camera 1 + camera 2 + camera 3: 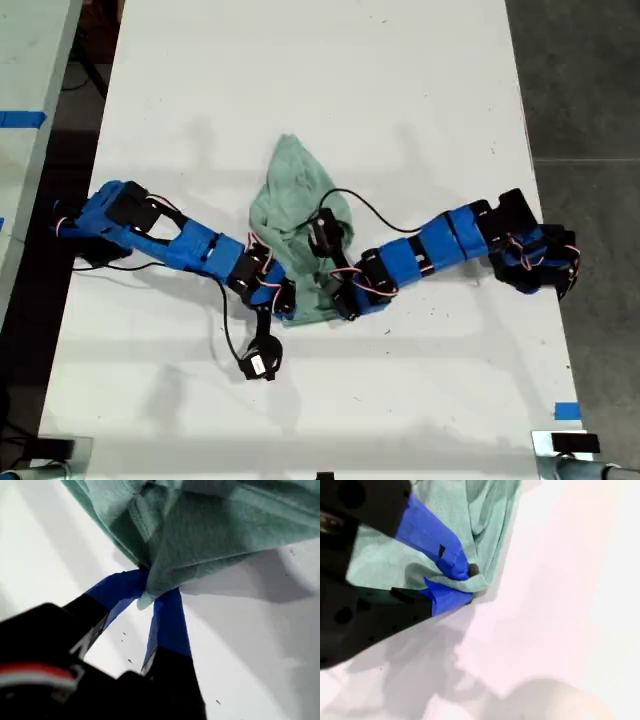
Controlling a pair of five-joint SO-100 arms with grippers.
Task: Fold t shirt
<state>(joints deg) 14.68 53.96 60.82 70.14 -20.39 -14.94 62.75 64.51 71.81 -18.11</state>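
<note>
Wrist views show my first claw (150, 592) & second claw (457, 582) pinching t shirt (295, 215) edges; exterior hides grips.

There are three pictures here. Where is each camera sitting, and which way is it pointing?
Exterior view: hangs above the white table, looking straight down at both blue arms meeting over the t shirt.
First wrist view: rides on one arm, looking along my first gripper, whose blue-taped fingers pinch a cloth edge.
Second wrist view: rides on the other arm, looking along my second gripper, clamped on a cloth corner.
Shared: all three show the mint-green shirt and the white tabletop.
</note>
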